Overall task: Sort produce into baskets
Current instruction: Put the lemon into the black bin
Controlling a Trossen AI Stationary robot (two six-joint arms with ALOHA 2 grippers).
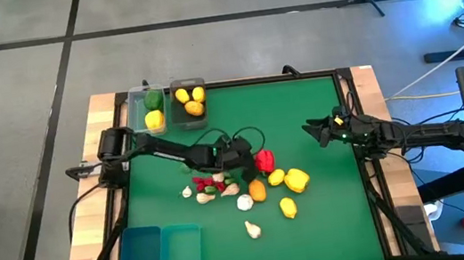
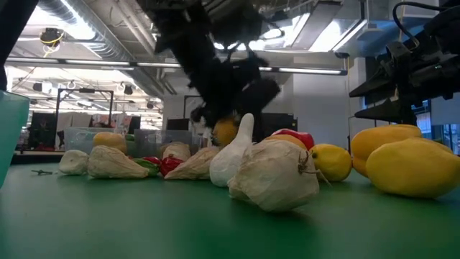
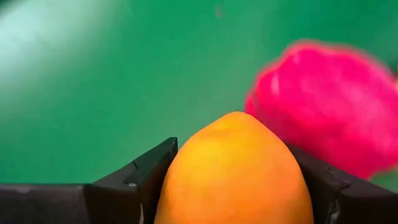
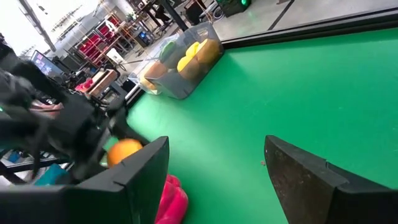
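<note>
My left gripper (image 1: 243, 157) reaches to the middle of the green table and is shut on an orange (image 3: 233, 177), which also shows in the low view (image 2: 225, 132) and in the right wrist view (image 4: 124, 151). A red pepper (image 1: 264, 160) lies just right of it. On the table rest another orange (image 1: 258, 190), yellow pieces (image 1: 296, 178), garlic bulbs (image 1: 244, 202) and small chilies (image 1: 208, 184). Two clear baskets (image 1: 146, 95) (image 1: 188, 85) at the far left hold yellow and green produce. My right gripper (image 1: 317, 129) waits open by the right edge. My left gripper pinches the orange by its two opposite sides (image 3: 180, 186) between its two fingers (image 3: 146, 180). The fingers come slanting down from the table's left. The orange's rounded end (image 3: 236, 124) sticks out past the fingertips. Garlic lies below its underside in the low view.
Two teal baskets (image 1: 138, 255) (image 1: 181, 253) stand at the near left corner. Garlic (image 2: 277, 176) and a lemon (image 2: 413, 167) lie close to the near edge. Bare green mat (image 1: 300, 103) spreads over the far right of the table.
</note>
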